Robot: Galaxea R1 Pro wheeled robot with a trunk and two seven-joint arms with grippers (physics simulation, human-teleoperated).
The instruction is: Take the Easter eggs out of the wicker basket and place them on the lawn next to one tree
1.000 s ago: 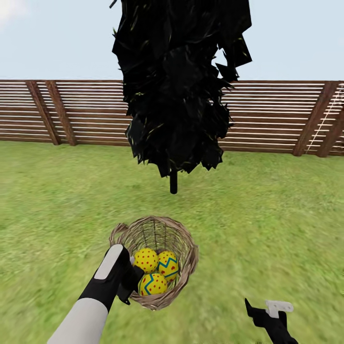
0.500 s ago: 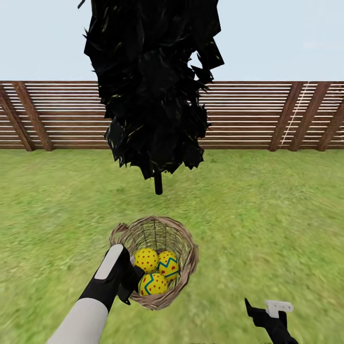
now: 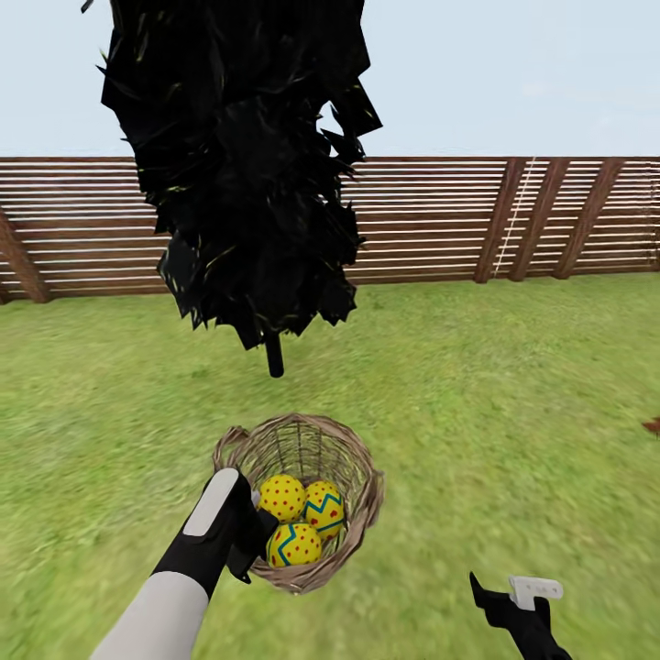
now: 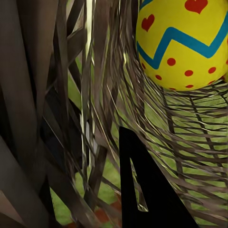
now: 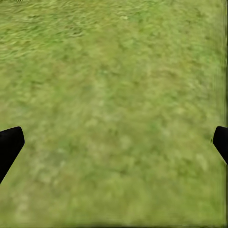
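Head view shows the brown wicker basket above the lawn, gripped at its rim by the left gripper; three yellow Easter eggs with red dots and blue zigzags lie inside. Right gripper fingers are spread, empty.

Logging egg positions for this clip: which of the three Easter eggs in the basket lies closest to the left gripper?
The zigzag-banded egg at the basket's near side, beside the left gripper. The dotted egg and the second zigzag egg sit farther back.

The left arm is showing a light grey sleeve, then black with a pale grey patch. The right gripper is looking black with a small white piece.
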